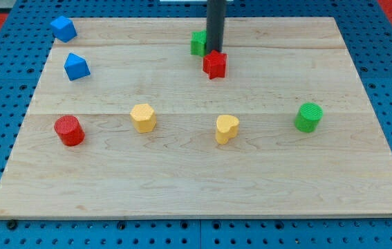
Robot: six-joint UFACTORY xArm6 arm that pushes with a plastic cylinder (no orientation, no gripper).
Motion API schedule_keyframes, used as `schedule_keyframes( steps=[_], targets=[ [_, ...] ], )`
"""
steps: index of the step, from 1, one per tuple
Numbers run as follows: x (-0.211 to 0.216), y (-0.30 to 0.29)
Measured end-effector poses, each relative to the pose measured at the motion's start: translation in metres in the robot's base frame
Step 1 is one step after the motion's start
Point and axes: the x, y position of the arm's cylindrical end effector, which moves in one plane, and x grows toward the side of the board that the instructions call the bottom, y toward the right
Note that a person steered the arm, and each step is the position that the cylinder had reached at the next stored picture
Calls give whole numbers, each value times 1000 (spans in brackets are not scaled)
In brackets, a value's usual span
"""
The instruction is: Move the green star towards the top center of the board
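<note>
Nearest the camera on our counter (182,187) lie the red cylinder (69,130), the yellow hexagonal block (143,117), the yellow heart-like block (227,128) and the green cylinder (308,117), all well apart in a loose row. Two blue blocks (63,28) (76,66) sit at the view's upper left. We carry no pincer, only a rod, so there is nothing to call wide, narrow or holding.

Our tip (215,51) stands at the view's top centre, just beside the green star (198,43), which peeks out at the rod's left, partly hidden. The red star (215,64) sits touching or nearly touching our tip from below; we cannot tell which.

We judge the green star already close to its goal, so only a short nudge seems needed. To do it well, we should bring the tip round to the star's lower side and push gently toward the view's top, keeping contact centred so it does not spin away, and steering clear of the red star.
</note>
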Motion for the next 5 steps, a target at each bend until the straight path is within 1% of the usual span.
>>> schedule_keyframes(
  steps=[1, 2, 3, 5],
  targets=[
    [-22, -17],
    [-33, -21],
    [-19, -22],
    [-13, -76]
  ],
)
